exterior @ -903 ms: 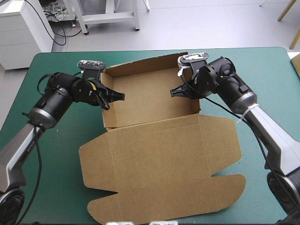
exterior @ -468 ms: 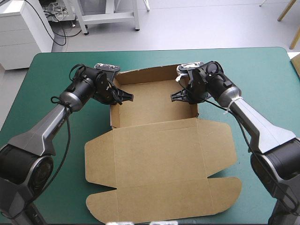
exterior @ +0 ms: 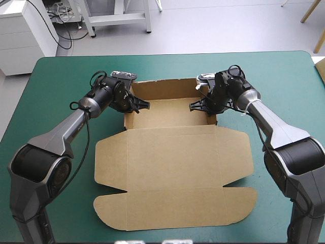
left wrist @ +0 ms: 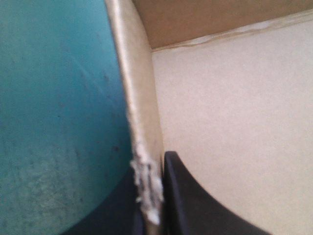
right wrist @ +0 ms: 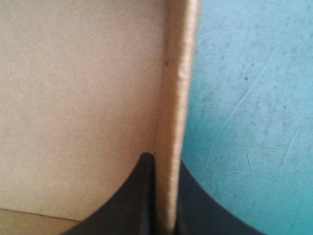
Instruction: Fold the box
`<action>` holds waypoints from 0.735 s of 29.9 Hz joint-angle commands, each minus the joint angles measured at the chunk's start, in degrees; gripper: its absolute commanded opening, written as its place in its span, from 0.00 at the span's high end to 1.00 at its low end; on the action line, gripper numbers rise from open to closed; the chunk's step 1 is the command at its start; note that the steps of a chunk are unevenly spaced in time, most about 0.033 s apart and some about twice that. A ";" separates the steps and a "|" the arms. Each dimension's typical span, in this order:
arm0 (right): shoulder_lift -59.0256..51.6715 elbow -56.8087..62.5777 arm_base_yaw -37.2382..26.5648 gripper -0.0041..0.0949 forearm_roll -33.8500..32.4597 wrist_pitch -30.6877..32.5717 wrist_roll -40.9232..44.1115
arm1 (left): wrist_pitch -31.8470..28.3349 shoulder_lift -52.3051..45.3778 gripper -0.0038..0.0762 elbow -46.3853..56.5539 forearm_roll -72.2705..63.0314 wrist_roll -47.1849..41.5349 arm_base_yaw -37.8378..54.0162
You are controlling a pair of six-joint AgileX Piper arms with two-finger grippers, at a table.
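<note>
The brown box (exterior: 172, 168) lies at mid-table as an open tray, its far walls raised and its big lid flat toward the near edge. My left gripper (exterior: 138, 104) is shut on the box's left side wall (left wrist: 139, 122), one black finger inside the tray and one outside. My right gripper (exterior: 199, 105) is shut on the right side wall (right wrist: 177, 112) in the same way. In both wrist views the wall's edge runs straight up between the fingers, with the tray floor (left wrist: 234, 122) on one side and teal-green cover on the other.
The teal-green table (exterior: 56, 76) shows bare cover on both sides of the box and beyond its far wall. The lid's flaps (exterior: 177, 208) reach close to the near edge. A white cabinet (exterior: 20, 30) stands beyond the far left corner.
Both arms have come down lower over the table, at the tray's side walls. The side walls now stand upright and pinched, and the whole box sits squarer on the table.
</note>
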 commanded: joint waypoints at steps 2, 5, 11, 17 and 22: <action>0.43 -1.03 -0.83 0.98 -3.00 -5.47 -3.88 | -2.54 1.06 0.96 -0.45 2.17 3.79 -0.40; 0.43 -1.42 -0.83 0.98 -3.00 -6.89 -4.01 | -2.54 0.91 0.90 -0.55 1.56 8.44 -0.40; 0.43 -7.49 -0.83 0.86 -3.00 -3.44 -5.42 | 2.96 0.91 0.51 -5.24 1.68 9.15 -0.40; 0.43 -15.18 -0.83 0.63 -3.62 2.54 -5.55 | 7.24 0.91 0.41 -11.35 1.91 9.15 -0.31; 0.43 -20.04 -0.83 0.49 -3.64 7.36 -6.23 | 14.66 0.91 0.41 -17.21 1.81 9.15 -0.31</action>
